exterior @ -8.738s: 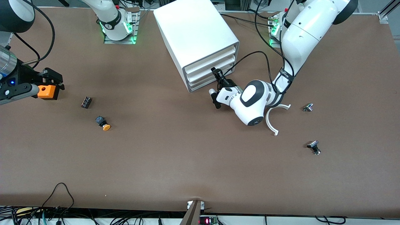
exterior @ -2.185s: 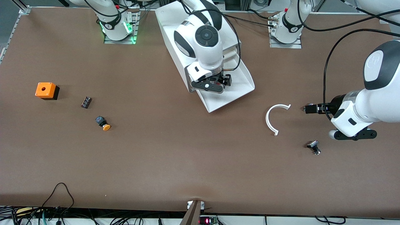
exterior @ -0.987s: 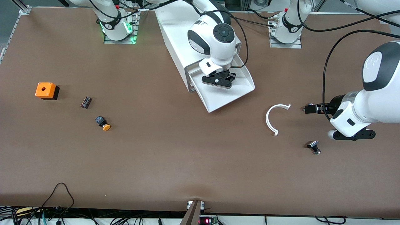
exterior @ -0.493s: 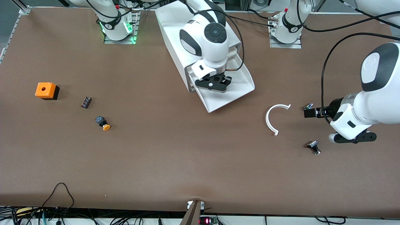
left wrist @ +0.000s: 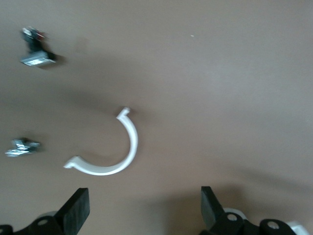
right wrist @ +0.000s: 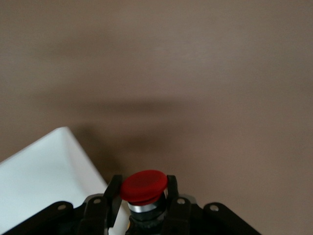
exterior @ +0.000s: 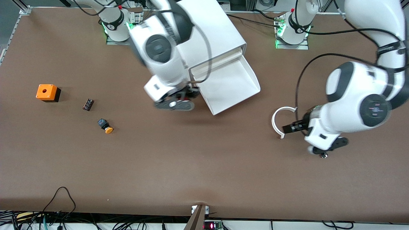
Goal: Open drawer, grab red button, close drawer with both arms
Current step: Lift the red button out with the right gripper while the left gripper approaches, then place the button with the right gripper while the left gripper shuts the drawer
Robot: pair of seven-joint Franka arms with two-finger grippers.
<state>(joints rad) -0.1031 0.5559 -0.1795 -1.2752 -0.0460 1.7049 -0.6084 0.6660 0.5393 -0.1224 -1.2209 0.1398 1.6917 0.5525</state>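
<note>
The white cabinet (exterior: 204, 32) has one drawer (exterior: 235, 91) pulled far out, and the tray looks empty. My right gripper (exterior: 179, 97) is over the table beside the drawer's corner, toward the right arm's end. In the right wrist view it (right wrist: 144, 196) is shut on the red-capped button (right wrist: 144, 185), with the drawer's corner (right wrist: 44, 176) beside it. My left gripper (exterior: 289, 127) is high over the table at a white C-shaped ring (exterior: 277, 123). In the left wrist view it (left wrist: 142, 213) is open and empty, with the ring (left wrist: 110, 164) just ahead of it.
An orange box with a hole (exterior: 47, 92), a small dark part (exterior: 88, 104) and an orange-capped button (exterior: 106, 126) lie toward the right arm's end. Two small metal parts (left wrist: 36, 51) (left wrist: 22, 147) lie near the ring. One (exterior: 324, 155) peeks out under the left arm.
My right gripper has come up out of the drawer with the red button and swung toward the right arm's end. My left gripper has moved across to the white ring.
</note>
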